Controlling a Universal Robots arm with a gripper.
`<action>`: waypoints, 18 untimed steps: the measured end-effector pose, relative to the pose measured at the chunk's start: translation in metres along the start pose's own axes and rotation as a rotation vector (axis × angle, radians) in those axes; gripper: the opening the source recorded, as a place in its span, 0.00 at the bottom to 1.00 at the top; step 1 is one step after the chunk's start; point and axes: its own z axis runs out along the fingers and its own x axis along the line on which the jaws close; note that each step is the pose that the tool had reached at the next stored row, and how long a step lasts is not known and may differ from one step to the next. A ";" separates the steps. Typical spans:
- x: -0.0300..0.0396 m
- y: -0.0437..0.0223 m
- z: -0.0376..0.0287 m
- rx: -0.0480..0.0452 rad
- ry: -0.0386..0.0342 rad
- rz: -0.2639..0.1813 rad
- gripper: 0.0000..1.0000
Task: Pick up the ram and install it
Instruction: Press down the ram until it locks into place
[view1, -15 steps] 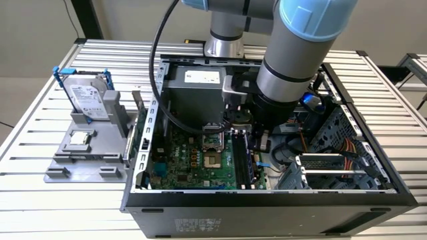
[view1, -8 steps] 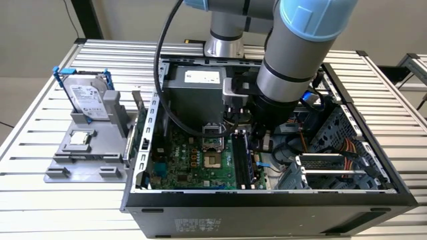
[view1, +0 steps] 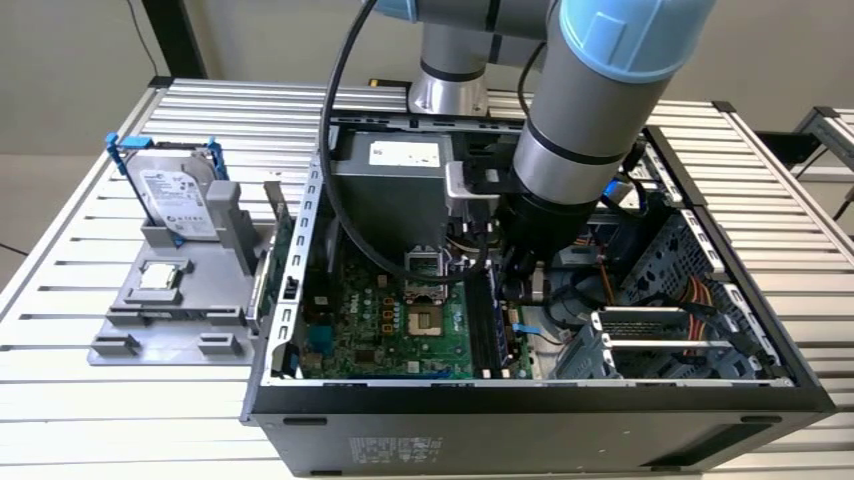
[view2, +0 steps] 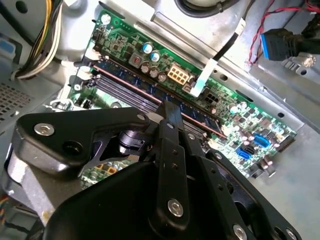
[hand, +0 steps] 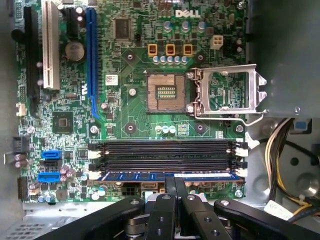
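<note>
Even bright light, soft shadows, sharp

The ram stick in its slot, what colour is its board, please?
Blue, clearest in the first wrist view: the ram.

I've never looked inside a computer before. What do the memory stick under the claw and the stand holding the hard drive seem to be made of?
The ram: seemingly blue circuit-board laminate, with small dark chips in a row. The stand: likely matte grey plastic, with blocky moulded-looking slots. The gripper sits right at the ram.

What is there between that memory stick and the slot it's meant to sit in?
Nothing visible. The ram already lies along the outermost of the memory slots, with the gripper right at its middle. In the second wrist view the ram looks level in its slot.
</note>
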 end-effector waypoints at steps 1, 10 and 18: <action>0.0000 0.0000 0.0000 0.0000 0.0000 -0.001 0.00; 0.0021 -0.0001 0.0002 -0.0001 0.0000 -0.001 0.00; 0.0037 -0.0001 0.0010 -0.0009 0.0007 -0.001 0.00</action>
